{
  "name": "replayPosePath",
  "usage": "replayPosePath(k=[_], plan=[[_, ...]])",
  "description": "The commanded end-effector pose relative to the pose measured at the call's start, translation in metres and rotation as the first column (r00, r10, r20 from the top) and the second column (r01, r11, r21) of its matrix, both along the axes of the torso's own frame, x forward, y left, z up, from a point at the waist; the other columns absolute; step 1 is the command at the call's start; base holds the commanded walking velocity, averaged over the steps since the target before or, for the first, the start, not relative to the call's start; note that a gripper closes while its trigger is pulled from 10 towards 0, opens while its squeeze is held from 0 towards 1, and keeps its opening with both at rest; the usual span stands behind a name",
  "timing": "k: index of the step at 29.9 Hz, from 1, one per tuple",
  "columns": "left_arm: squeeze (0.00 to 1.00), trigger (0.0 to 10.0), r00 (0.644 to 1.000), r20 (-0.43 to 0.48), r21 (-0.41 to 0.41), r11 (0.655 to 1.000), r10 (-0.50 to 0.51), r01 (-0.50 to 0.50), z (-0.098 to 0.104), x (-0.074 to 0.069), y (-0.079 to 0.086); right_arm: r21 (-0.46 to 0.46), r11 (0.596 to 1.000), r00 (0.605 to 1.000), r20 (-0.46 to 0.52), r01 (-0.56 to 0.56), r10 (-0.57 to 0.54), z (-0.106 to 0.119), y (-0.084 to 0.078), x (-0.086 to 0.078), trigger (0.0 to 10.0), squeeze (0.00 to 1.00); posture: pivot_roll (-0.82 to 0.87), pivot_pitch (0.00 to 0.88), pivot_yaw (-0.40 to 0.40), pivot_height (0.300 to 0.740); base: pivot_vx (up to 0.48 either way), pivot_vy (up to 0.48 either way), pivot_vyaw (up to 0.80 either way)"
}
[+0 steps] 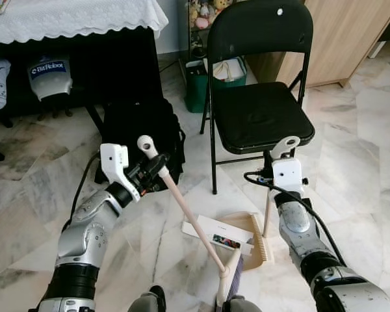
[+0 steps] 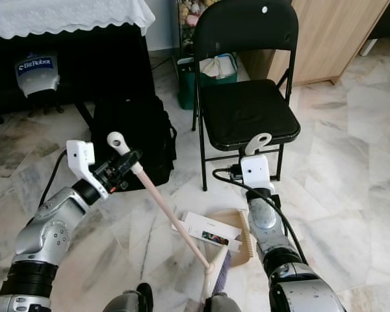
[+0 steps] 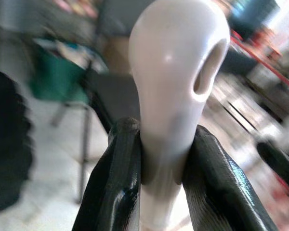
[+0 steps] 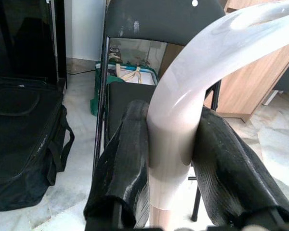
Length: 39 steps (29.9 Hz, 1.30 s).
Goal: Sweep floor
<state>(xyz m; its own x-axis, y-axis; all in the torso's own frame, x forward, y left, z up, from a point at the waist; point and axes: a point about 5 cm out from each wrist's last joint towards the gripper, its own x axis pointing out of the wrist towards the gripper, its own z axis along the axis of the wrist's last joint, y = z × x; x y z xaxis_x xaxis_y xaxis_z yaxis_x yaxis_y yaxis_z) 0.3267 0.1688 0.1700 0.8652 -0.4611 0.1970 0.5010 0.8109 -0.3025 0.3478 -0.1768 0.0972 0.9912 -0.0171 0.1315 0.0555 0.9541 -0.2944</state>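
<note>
Broom (image 1: 188, 218) runs diagonally from upper left down to the bristles near the bottom centre of the head views, pale handle, white cap with a hole at the top end. Left gripper (image 1: 155, 170) is clamped on the handle just below that cap. Left wrist view shows this close: both black fingers (image 3: 116, 183) pressed against the neck of the white cap (image 3: 176, 72), background blurred. Right gripper (image 1: 277, 159) holds the dustpan handle (image 2: 257, 142), a white curved loop on a thin upright pole. Right wrist view shows its two fingers (image 4: 127, 159) squeezing the pale handle where it curves over. Dustpan (image 1: 253, 237) sits on the marble floor (image 1: 370, 149) in front of the robot, tan, comb teeth along its edge. White flat box (image 2: 211, 231) lies at the dustpan mouth; broom crosses over it.

Black folding chair (image 1: 260, 97) stands right behind the dustpan, close to the right gripper. Black bag (image 1: 143, 133) sits on the floor behind the left gripper, beside the chair. Green bag (image 1: 201, 81) with white stuff in it is behind the chair. Dark table with a white lace cloth (image 1: 71, 19) at upper left. Wooden cabinet (image 1: 351, 32) at upper right.
</note>
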Motion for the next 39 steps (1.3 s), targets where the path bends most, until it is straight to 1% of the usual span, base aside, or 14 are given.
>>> replayPosePath(k=[1, 3, 8, 10, 12, 13, 14, 15, 16, 17, 21, 25, 32, 39], plan=[[0.00, 10.0, 0.983, 0.165, -0.067, 0.995, 0.085, -0.075, 0.038, 0.001, 0.012, -0.023, 1.000, 0.997, -0.070, 0.008, -0.010, -0.013, -0.003, -0.005, 10.0, 0.00, 0.07, 0.238, 0.010, 0.740, 0.000, 0.000, 0.00], [0.00, 10.0, 0.970, 0.209, -0.067, 0.992, 0.120, -0.108, 0.049, 0.002, 0.016, -0.023, 1.000, 0.998, -0.069, 0.007, -0.009, -0.013, -0.003, -0.005, 10.0, 0.00, 0.07, 0.238, 0.010, 0.740, 0.000, 0.000, 0.00], [0.00, 10.0, 0.949, 0.271, -0.059, 0.987, 0.159, -0.148, 0.063, 0.002, 0.016, -0.022, 1.000, 0.998, -0.070, 0.006, -0.007, -0.013, -0.002, -0.005, 10.0, 0.00, 0.07, 0.236, 0.009, 0.740, 0.000, 0.000, 0.00], [0.00, 10.0, 0.933, 0.309, -0.024, 0.982, 0.187, -0.189, 0.068, 0.003, 0.015, -0.021, 1.000, 0.998, -0.070, 0.006, -0.007, -0.013, -0.002, -0.005, 10.0, 0.00, 0.07, 0.237, 0.009, 0.740, 0.000, 0.000, 0.00], [0.00, 10.0, 0.929, 0.317, -0.013, 0.980, 0.192, -0.198, 0.068, 0.003, 0.014, -0.021, 1.000, 0.998, -0.070, 0.006, -0.008, -0.013, -0.002, -0.005, 10.0, 0.00, 0.07, 0.237, 0.009, 0.740, 0.000, 0.000, 0.00], [0.00, 10.0, 0.922, 0.338, 0.038, 0.976, 0.188, -0.213, 0.066, 0.004, 0.009, -0.021, 1.000, 0.998, -0.069, 0.007, -0.008, -0.013, -0.002, -0.005, 10.0, 0.00, 0.06, 0.239, 0.010, 0.740, 0.000, 0.000, 0.00], [0.00, 10.0, 0.921, 0.342, 0.053, 0.975, 0.184, -0.215, 0.065, 0.004, 0.007, -0.021, 1.000, 0.998, -0.068, 0.007, -0.008, -0.013, -0.002, -0.005, 10.0, 0.00, 0.06, 0.240, 0.010, 0.740, 0.000, 0.000, 0.00], [0.00, 10.0, 0.921, 0.349, 0.098, 0.971, 0.173, -0.219, 0.061, 0.005, 0.004, -0.022, 1.000, 0.998, -0.068, 0.007, -0.009, -0.013, -0.002, -0.005, 10.0, 0.00, 0.06, 0.241, 0.011, 0.740, 0.000, 0.000, 0.00], [0.00, 10.0, 0.921, 0.349, 0.098, 0.971, 0.173, -0.219, 0.061, 0.005, 0.004, -0.022, 1.000, 0.998, -0.068, 0.007, -0.009, -0.013, -0.002, -0.005, 10.0, 0.00, 0.06, 0.241, 0.011, 0.740, 0.000, 0.000, 0.00], [0.00, 10.0, 0.921, 0.353, 0.143, 0.964, 0.163, -0.225, 0.056, 0.006, 0.001, -0.022, 1.000, 0.998, -0.067, 0.008, -0.010, -0.013, -0.003, -0.005, 10.0, 0.00, 0.06, 0.243, 0.012, 0.740, 0.000, 0.000, 0.00], [0.00, 10.0, 0.924, 0.350, 0.183, 0.956, 0.153, -0.228, 0.049, 0.007, -0.003, -0.023, 1.000, 0.998, -0.068, 0.011, -0.012, -0.014, -0.004, -0.006, 10.0, 0.00, 0.06, 0.243, 0.012, 0.740, 0.000, 0.000, 0.00], [0.00, 10.0, 0.922, 0.347, 0.245, 0.933, 0.170, -0.265, 0.035, 0.010, -0.005, -0.025, 1.000, 0.997, -0.069, 0.015, -0.017, -0.014, -0.005, -0.006, 10.0, 0.00, 0.06, 0.244, 0.014, 0.740, 0.000, 0.000, 0.00], [0.00, 10.0, 0.923, 0.327, 0.277, 0.914, 0.201, -0.297, 0.018, 0.012, -0.002, -0.024, 1.000, 0.998, -0.068, 0.015, -0.016, -0.014, -0.005, -0.006, 10.0, 0.00, 0.05, 0.245, 0.014, 0.740, 0.000, 0.000, 0.00], [0.00, 10.0, 0.937, 0.302, 0.306, 0.913, 0.175, -0.269, 0.005, 0.013, -0.005, -0.024, 1.000, 0.998, -0.067, 0.015, -0.016, -0.014, -0.006, -0.007, 10.0, 0.00, 0.05, 0.253, 0.014, 0.740, 0.000, 0.000, 0.00]])
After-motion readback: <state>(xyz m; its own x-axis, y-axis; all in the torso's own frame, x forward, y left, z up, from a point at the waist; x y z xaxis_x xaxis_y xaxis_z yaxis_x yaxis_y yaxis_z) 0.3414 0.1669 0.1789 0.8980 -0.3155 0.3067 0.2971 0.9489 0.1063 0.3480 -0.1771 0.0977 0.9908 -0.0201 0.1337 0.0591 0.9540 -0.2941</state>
